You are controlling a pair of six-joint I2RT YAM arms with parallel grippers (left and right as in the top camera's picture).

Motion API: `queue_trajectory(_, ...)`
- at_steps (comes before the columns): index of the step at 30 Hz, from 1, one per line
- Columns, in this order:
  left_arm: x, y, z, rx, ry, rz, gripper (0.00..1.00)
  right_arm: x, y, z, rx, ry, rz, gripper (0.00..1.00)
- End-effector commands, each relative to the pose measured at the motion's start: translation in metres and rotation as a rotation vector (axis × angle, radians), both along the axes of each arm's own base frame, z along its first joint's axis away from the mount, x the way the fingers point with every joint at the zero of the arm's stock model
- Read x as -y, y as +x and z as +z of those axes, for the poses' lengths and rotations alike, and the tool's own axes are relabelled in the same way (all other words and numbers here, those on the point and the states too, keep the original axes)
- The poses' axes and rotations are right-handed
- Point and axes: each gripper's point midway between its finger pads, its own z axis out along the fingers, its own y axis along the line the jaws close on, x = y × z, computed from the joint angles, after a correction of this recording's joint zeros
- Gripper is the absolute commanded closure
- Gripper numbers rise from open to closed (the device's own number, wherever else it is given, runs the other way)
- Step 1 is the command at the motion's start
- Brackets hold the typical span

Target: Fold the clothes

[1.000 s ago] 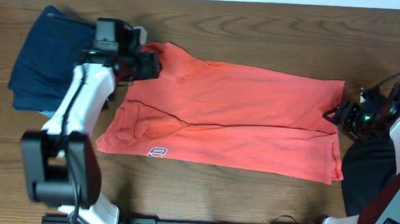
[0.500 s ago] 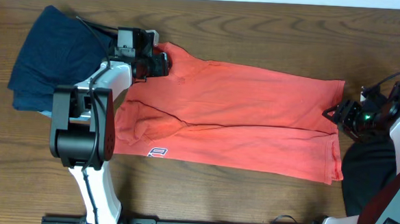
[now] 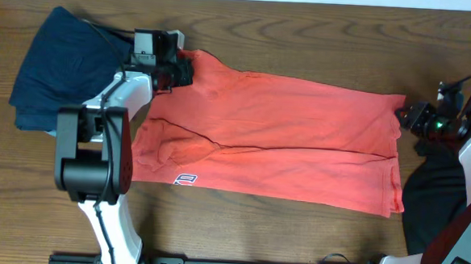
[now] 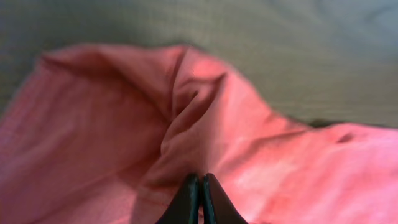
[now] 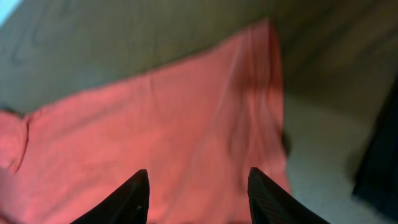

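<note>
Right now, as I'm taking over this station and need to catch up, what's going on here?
Two robot arms are folding a coral-red T-shirt that lies spread across the wooden table, its lower part already doubled over lengthwise. The left gripper is shut on a bunched fold at the shirt's upper left corner. The right gripper hovers open over the shirt's right edge, gripping nothing. A navy garment lies at the far left and a black garment at the right.

Left gripper (image 4: pixel 199 178) reaches forward, jaws pinched together on the T-shirt (image 3: pixel 300 127) — right gripper (image 5: pixel 198 173) hovers, jaws apart.
</note>
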Motion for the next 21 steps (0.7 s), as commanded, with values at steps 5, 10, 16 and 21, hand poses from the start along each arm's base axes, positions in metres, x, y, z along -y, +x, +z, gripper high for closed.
queue_trajectory(5, -0.011, 0.005, 0.099, 0.19, -0.036, 0.029, 0.94, 0.021, 0.031, 0.02, 0.115, -0.107, -0.071, 0.5)
queue_trajectory(10, -0.011, 0.0, 0.119, 0.21, -0.048, 0.039, 0.94, 0.023, 0.05, 0.013, 0.152, -0.151, -0.071, 0.4)
queue_trajectory(16, -0.017, -0.011, 0.1, 0.127, -0.006, 0.058, 0.83, 0.027, 0.072, -0.023, 0.127, -0.131, -0.106, 0.32)
queue_trajectory(21, -0.023, -0.021, 0.082, 0.045, 0.025, 0.084, 0.54, 0.034, 0.088, -0.054, 0.078, -0.106, -0.115, 0.3)
